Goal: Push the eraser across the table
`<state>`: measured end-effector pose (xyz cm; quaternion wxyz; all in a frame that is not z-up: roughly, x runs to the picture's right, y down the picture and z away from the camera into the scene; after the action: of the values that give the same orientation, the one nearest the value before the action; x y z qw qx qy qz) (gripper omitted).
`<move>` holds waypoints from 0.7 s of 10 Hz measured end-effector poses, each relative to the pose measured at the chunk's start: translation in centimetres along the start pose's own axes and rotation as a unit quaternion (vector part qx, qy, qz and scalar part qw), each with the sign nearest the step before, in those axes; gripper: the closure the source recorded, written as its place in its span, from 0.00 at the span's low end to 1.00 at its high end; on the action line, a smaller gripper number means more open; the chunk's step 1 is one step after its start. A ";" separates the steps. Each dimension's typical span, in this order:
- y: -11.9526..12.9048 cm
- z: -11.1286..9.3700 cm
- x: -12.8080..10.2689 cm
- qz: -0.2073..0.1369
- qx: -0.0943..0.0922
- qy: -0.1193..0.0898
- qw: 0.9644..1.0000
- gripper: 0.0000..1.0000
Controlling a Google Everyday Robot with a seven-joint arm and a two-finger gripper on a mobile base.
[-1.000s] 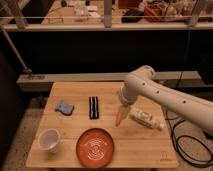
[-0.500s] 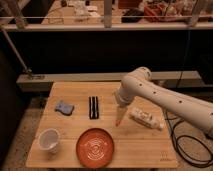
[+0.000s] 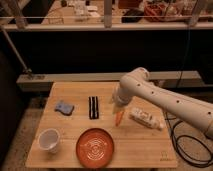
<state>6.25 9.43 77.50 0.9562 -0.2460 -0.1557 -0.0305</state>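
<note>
On a light wooden table (image 3: 145,146), a small flat black eraser (image 3: 93,107) lies near the middle, lengthwise near to far. The gripper (image 3: 118,106) of the white arm (image 3: 165,100) hangs to its right, well above an orange carrot (image 3: 119,119); whether it holds anything cannot be told. The eraser looks light, stiff and easy to slide; pressing midway along a long side should stop it spinning.
</note>
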 end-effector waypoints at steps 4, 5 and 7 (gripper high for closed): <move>-0.7 2.1 -0.5 -0.005 0.005 0.000 1.000 0.86; -0.8 2.3 -0.5 -0.006 0.006 0.001 1.000 0.96; -0.8 3.1 -0.4 -0.006 0.009 -0.003 1.000 0.99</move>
<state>4.86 10.20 80.32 0.9578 -0.2365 -0.1600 -0.0342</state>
